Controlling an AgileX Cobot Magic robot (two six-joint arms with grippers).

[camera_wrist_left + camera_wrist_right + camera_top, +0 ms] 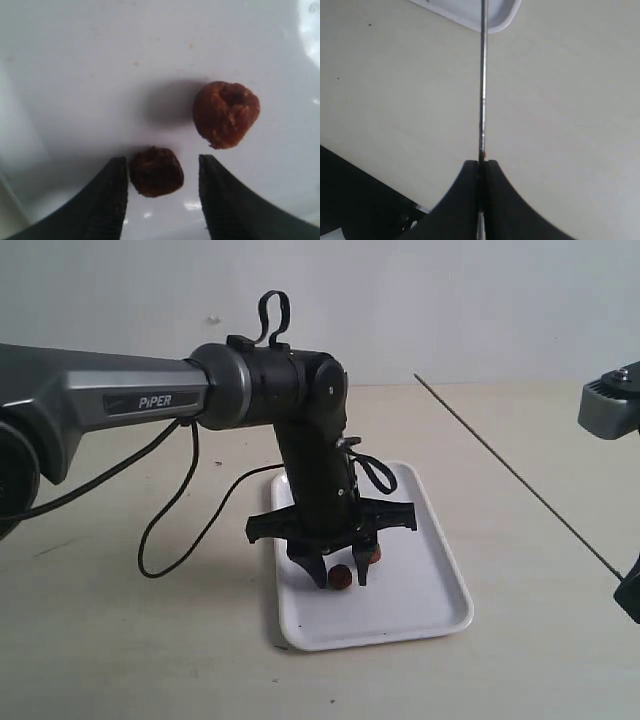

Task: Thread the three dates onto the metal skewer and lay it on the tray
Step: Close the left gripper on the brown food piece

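While the right pincer [481, 167] clamps the thin grey metal skewer [520, 475], bare above the tabletop [120, 640], the left pincer [162, 165] straddles, jaws apart, one wrinkled reddish-brown date [156, 172] on the glossy white rectangular tray [420, 570]. A second date [226, 115] lies near; none is threaded.

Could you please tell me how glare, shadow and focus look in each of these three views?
Left wrist view: soft focus up close, white glare on the tray, and the larger date throws a blurred shadow. Exterior view: even, diffuse light, only faint shadows. Right wrist view: the metal skewer glints and is fairly sharp.
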